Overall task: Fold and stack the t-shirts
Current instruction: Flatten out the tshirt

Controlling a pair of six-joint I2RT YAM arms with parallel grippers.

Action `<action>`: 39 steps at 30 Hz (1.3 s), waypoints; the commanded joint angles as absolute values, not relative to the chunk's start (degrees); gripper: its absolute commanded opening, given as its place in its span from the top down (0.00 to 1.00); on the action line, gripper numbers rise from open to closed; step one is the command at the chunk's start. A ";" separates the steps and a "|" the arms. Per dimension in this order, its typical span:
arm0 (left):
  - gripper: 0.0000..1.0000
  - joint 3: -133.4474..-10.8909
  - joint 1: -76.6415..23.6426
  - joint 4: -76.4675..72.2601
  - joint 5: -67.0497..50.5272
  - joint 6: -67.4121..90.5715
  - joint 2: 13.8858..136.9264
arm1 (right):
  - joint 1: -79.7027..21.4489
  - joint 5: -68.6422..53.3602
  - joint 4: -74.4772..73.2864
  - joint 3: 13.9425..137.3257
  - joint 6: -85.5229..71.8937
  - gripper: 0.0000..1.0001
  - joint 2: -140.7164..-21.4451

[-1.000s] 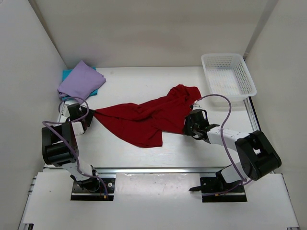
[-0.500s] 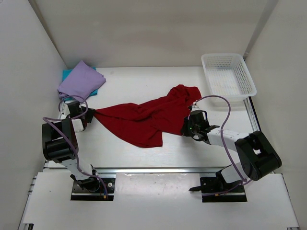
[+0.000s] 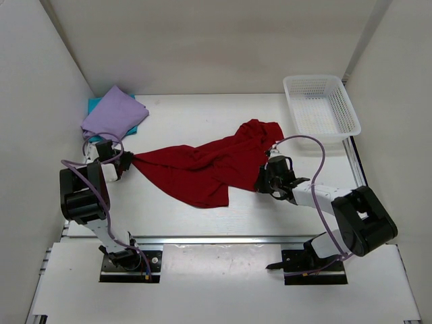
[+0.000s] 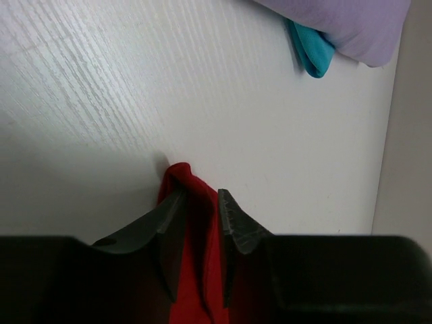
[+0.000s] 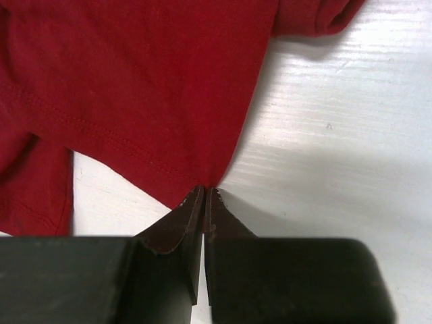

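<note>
The dark red t-shirt [image 3: 202, 169] lies spread and rumpled across the middle of the table. My left gripper [image 3: 123, 164] is at its left corner. In the left wrist view that bunched corner [image 4: 182, 174] runs between the left gripper's [image 4: 200, 196] fingers, which stand a narrow gap apart, open. My right gripper [image 3: 264, 179] is at the shirt's right edge, shut on the hem [image 5: 135, 81] with its tips [image 5: 204, 190] pinched together. The lavender t-shirt [image 3: 113, 115] lies folded on the teal t-shirt [image 3: 94, 104] at the back left.
A white mesh basket [image 3: 317, 77] stands at the back right corner. White walls close in the table on the left, back and right. The lavender [image 4: 344, 23] and teal [image 4: 312, 54] shirts lie just beyond the left gripper.
The left gripper's fingers have drawn closer together around the red shirt's left corner. The right gripper has stayed in place, holding the hem. The shirt lies much the same.
</note>
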State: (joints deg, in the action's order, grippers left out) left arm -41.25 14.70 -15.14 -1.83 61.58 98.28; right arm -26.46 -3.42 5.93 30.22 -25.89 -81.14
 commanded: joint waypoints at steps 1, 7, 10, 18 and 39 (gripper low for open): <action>0.66 -43.42 15.12 -14.85 -0.79 61.79 99.14 | -26.54 -3.16 6.59 29.18 -25.84 1.00 -79.28; 0.91 -44.82 14.77 -14.85 -1.14 62.49 101.42 | -25.32 -4.04 7.12 28.48 -26.54 0.99 -77.17; 1.00 -44.48 14.42 -15.64 -1.84 62.66 100.99 | -24.79 -4.40 6.07 29.88 -26.72 1.00 -76.21; 1.00 -47.72 7.22 -15.39 -1.67 57.06 81.67 | -23.82 -1.15 -2.00 41.63 -27.60 1.00 -65.15; 1.00 -80.67 -1.56 11.77 -0.10 39.13 56.33 | -12.17 -7.85 -37.71 130.26 -12.28 1.00 -80.93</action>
